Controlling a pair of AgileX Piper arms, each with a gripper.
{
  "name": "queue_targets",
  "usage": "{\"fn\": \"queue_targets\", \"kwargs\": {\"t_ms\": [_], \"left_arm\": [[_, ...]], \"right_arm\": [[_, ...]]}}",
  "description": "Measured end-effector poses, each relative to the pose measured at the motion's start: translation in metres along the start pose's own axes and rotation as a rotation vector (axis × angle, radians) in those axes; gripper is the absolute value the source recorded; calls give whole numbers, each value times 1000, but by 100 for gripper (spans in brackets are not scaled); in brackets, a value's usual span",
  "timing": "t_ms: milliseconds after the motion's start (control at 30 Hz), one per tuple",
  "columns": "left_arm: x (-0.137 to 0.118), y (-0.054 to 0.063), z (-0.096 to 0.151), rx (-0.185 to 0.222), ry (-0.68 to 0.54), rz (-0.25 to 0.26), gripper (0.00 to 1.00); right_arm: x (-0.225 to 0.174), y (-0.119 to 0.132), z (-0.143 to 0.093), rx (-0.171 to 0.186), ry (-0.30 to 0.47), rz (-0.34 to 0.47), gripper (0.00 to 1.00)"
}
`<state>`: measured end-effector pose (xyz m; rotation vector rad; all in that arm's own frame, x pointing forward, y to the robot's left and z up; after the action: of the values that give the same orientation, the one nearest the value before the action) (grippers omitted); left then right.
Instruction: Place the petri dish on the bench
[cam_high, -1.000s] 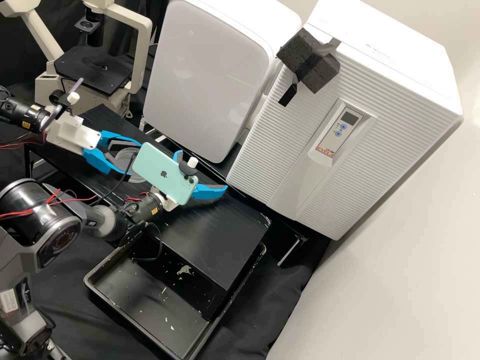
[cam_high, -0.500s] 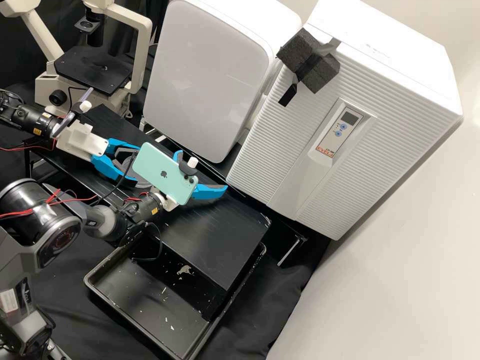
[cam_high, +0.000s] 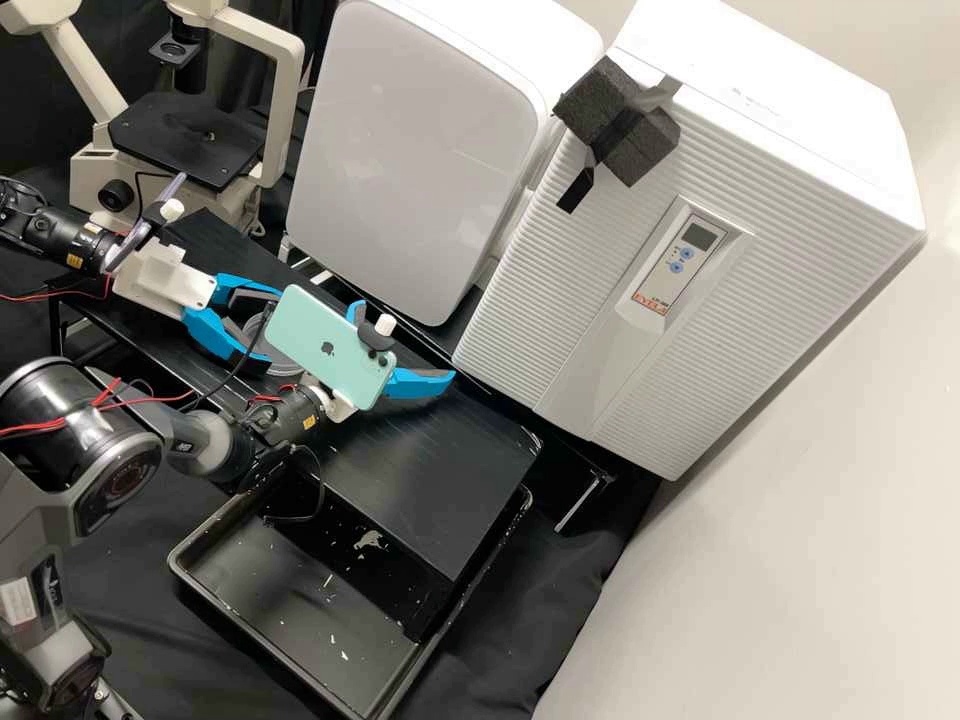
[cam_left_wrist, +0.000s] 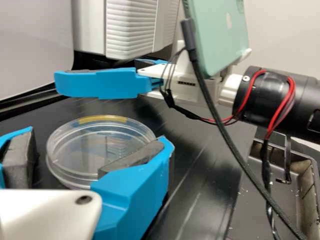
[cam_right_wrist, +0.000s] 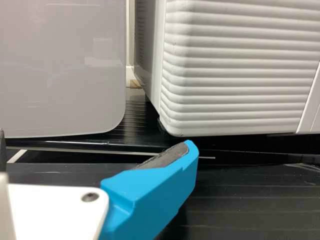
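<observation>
Releasing looks done: your left claw (cam_left_wrist: 94, 140) is apart around the petri dish (cam_left_wrist: 100, 150) on the desk (cam_high: 430, 480), your right claw (cam_high: 404, 342) apart too. Next, ease the left one clear

Bright illumination is recorded in the high view, its strongest glow being registered on the pale wall (cam_high: 940, 165). Soft shadow is cast beside the ribbed white cabinet (cam_high: 780, 290). Streaked sheen is noted on the tabletop (cam_left_wrist: 197, 170); faint reflections are carried by the smooth panel (cam_high: 420, 170).

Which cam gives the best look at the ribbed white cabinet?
The high view: it shows the ribbed white cabinet front and top, plus the control panel. Both wrist views catch a lower part of the ribbed front, cut off above.
</observation>
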<state>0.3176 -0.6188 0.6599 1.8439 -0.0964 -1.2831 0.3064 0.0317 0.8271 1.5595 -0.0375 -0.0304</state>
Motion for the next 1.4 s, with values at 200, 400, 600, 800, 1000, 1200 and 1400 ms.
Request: {"fn": "queue_targets", "kwargs": {"t_ms": [200, 400, 600, 800, 1000, 1200, 1400], "left_arm": [[-15, 1, -6, -7, 42, 30, 100], [-48, 12, -5, 102, 143, 125, 100], [-87, 21, 1, 141, 157, 245, 100], [-104, 18, 1, 160, 192, 309, 100], [-110, 18, -10, 245, 329, 408, 100], [-97, 22, -16, 290, 421, 424, 100], [-72, 37, -10, 322, 399, 389, 100]], "right_arm": [[0, 0, 0, 0, 0, 0, 100], [0, 0, 0, 0, 0, 0, 100], [0, 0, 0, 0, 0, 0, 100], [0, 0, 0, 0, 0, 0, 100], [0, 0, 0, 0, 0, 0, 100], [0, 0, 0, 0, 0, 0, 100], [0, 0, 0, 0, 0, 0, 100]]}}
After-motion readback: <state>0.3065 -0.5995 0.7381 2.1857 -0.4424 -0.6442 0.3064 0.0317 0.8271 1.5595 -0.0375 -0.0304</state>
